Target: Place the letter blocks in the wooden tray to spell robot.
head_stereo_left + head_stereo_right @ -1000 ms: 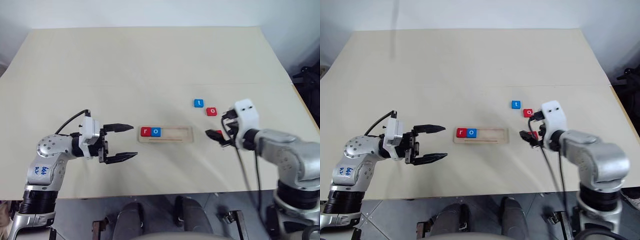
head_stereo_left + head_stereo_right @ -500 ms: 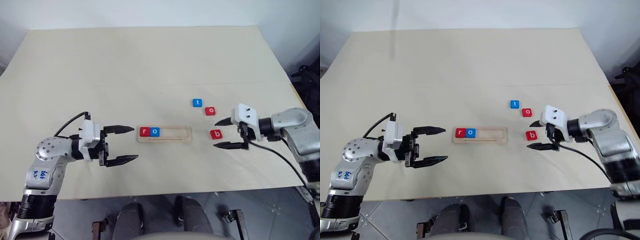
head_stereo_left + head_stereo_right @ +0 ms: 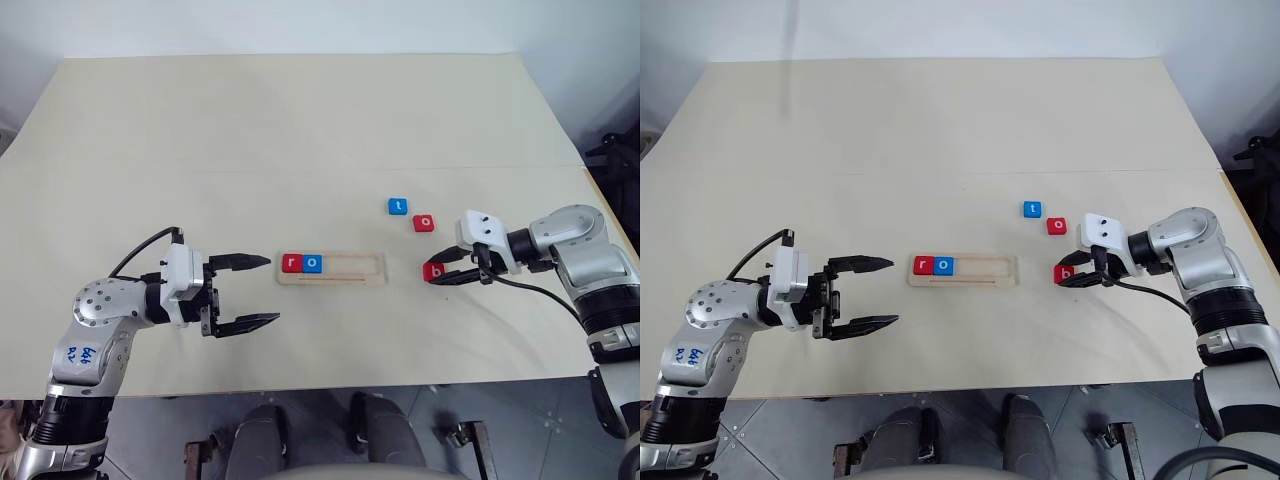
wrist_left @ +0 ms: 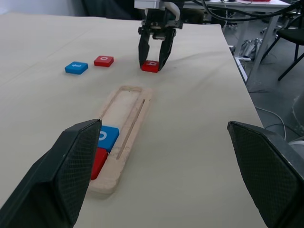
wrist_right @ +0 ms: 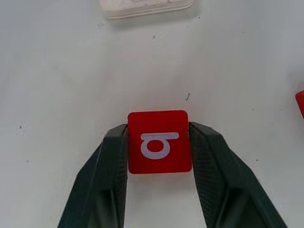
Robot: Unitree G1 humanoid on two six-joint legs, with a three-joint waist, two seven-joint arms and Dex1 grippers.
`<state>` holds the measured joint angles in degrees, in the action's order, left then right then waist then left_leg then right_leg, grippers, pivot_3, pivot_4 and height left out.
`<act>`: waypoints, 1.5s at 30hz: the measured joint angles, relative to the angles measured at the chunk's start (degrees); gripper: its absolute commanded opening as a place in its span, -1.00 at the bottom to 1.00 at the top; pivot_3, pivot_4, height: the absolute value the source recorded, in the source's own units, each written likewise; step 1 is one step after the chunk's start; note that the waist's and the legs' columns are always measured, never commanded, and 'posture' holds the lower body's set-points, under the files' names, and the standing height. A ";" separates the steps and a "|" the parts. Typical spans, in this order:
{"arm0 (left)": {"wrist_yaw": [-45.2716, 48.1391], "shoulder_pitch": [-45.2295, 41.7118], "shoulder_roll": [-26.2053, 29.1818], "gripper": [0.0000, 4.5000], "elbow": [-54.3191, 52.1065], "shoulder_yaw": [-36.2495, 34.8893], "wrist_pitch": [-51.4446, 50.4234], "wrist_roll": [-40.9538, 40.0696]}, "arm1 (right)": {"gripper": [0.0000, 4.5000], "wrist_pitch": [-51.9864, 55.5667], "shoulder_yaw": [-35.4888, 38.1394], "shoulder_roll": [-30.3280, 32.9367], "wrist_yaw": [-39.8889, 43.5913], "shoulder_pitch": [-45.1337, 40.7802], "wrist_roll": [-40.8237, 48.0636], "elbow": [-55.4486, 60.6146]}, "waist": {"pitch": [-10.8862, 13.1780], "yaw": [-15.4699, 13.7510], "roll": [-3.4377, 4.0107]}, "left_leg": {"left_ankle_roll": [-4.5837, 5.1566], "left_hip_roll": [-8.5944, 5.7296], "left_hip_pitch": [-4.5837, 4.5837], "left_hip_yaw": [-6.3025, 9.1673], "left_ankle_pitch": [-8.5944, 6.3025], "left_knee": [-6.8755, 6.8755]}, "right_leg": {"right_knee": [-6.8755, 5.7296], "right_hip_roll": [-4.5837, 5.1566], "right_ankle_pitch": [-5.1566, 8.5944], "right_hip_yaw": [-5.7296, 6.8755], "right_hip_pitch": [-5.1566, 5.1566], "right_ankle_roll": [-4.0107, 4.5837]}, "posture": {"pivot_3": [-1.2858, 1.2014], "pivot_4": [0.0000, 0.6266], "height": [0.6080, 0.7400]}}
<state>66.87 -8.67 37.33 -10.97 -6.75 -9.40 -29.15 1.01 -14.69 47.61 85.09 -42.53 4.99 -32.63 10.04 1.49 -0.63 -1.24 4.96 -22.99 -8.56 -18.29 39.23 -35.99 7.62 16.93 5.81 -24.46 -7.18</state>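
The wooden tray [image 3: 355, 266] lies at the table's middle, with a red r block [image 3: 291, 263] and a blue o block [image 3: 312, 263] at its left end. To its right, a red b block [image 3: 432, 271] lies on the table, and my right gripper [image 3: 433, 274] is shut on it; its fingers [image 5: 116, 156] press the block's [image 5: 159, 141] two sides. A blue t block [image 3: 398, 206] and a red o block [image 3: 424, 222] lie just beyond. My left gripper [image 3: 272, 289] hovers open left of the tray, holding nothing.
The pale table [image 3: 300, 130] stretches wide behind the tray. Its front edge runs close below both grippers, and its right edge lies just past my right arm. Chairs and cables [image 4: 266, 28] stand beyond the table's right side.
My right gripper has rolled over, come down around the red b block and closed from wide open onto its sides. The left gripper has stayed in place.
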 measured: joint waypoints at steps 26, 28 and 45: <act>-5.07 4.04 -0.17 1.00 -0.85 -1.69 0.76 0.21 | -0.34 28.05 -9.90 -20.04 -11.07 -10.47 -1.84 19.71 | 0.02 0.13 0.08 | -0.06 0.02 -0.08 0.06 0.03 0.02 | -0.16 -0.02 0.02 0.03 -0.12 0.06 | 0.03 -0.52 1.00; -5.61 4.72 -0.17 1.00 -1.98 -1.80 0.76 0.21 | -0.34 27.36 -10.31 -20.48 -11.28 -10.47 -2.46 18.90 | 0.02 0.17 0.08 | -0.06 0.02 -0.08 0.05 0.03 0.01 | -0.17 -0.02 0.02 0.03 -0.13 0.06 | 0.03 -0.52 1.00; -7.99 5.83 -0.17 1.00 -4.20 -1.98 0.62 0.10 | 0.70 25.38 -10.94 -22.59 -12.28 -10.48 -4.30 15.97 | 0.01 0.18 0.09 | -0.06 0.02 -0.07 0.05 0.03 0.01 | -0.17 -0.02 0.02 0.02 -0.12 0.06 | 0.03 -0.52 1.00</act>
<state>58.88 -2.85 37.17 -15.17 -8.73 -8.77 -29.05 26.39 -25.63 25.02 72.81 -53.02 0.69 -16.66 10.05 1.67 -0.55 -1.30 4.98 -23.06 -8.51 -18.26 39.24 -36.16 7.60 16.95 5.83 -24.58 -7.12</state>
